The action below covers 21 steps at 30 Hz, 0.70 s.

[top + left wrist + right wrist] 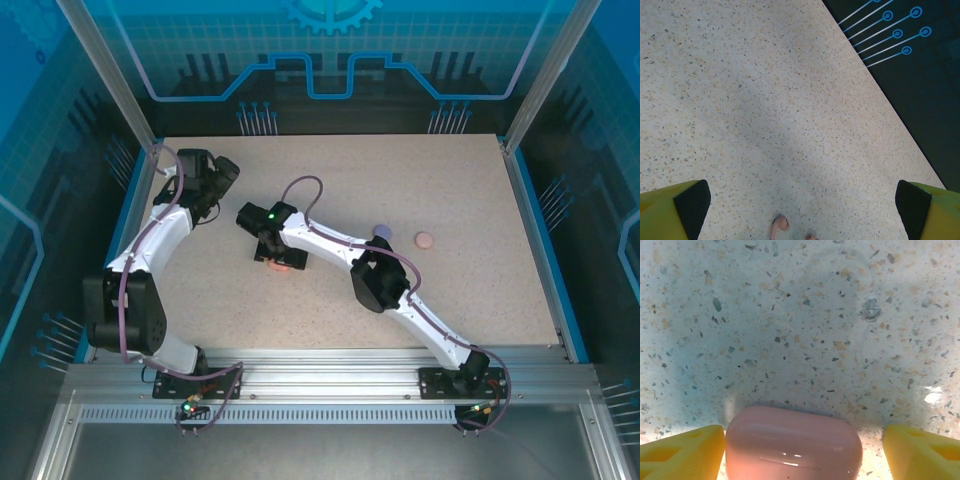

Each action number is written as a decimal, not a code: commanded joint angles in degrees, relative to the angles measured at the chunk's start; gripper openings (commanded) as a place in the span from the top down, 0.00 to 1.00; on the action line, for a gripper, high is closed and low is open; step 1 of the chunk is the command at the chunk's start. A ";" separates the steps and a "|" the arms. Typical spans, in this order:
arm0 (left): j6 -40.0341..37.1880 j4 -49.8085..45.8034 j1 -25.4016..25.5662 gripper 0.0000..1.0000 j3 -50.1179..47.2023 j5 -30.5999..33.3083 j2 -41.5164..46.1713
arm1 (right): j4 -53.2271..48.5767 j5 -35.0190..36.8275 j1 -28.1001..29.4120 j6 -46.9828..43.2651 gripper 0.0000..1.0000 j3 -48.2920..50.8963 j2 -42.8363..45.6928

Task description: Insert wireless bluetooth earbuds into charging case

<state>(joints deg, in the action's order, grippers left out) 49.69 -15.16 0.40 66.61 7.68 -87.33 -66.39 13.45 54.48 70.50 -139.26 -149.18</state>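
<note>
Two fingers of my right hand [801, 450] stand wide, clear either side of the glossy pink charging case [793, 440] centred between them on the counter [800, 315]; I'd close slowly and evenly lest it skid; left hand [802, 206], also wide, holds nothing.

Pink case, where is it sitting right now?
In the right wrist view the pink case lies on the table between the right gripper's spread fingers; from the top camera it is left of the table's centre, under that gripper.
</note>
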 commanded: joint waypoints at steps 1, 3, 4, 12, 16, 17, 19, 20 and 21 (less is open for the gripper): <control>1.26 -0.01 -0.80 0.01 -0.86 -1.95 -0.32 | -3.09 1.55 1.16 0.60 0.21 -2.21 -1.06; 1.34 0.08 -0.93 0.01 -0.87 -2.29 -0.38 | -3.55 1.83 1.16 0.54 0.25 -2.20 -0.76; 1.29 0.13 -0.94 0.01 -0.87 -2.48 -0.45 | -3.78 2.01 1.13 0.39 0.26 -2.16 -0.56; 0.81 1.60 -0.99 0.01 -1.64 -7.27 -0.64 | -4.60 1.97 0.20 -1.92 0.37 1.28 1.84; 1.04 3.73 -0.85 0.01 -2.77 -13.26 -0.74 | -3.67 4.17 -0.76 -4.79 0.38 8.30 6.49; 1.21 3.79 -0.78 0.01 -2.89 -14.21 -0.76 | -3.14 4.62 -1.06 -5.56 0.38 10.35 7.62; 1.39 3.91 -0.44 0.01 -3.15 -16.02 -0.74 | -1.89 5.19 -2.02 -7.24 0.38 14.99 10.55; 1.42 3.82 -0.24 0.01 -3.23 -16.51 -0.69 | -1.25 5.47 -2.49 -7.99 0.38 17.21 11.85; 1.29 3.87 0.17 0.01 -3.32 -17.09 -0.44 | -0.20 5.57 -3.11 -9.14 0.38 19.77 13.38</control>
<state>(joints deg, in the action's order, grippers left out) 50.09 -12.56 0.14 64.01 -4.69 -87.39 -66.54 16.51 53.41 64.58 -123.96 -140.18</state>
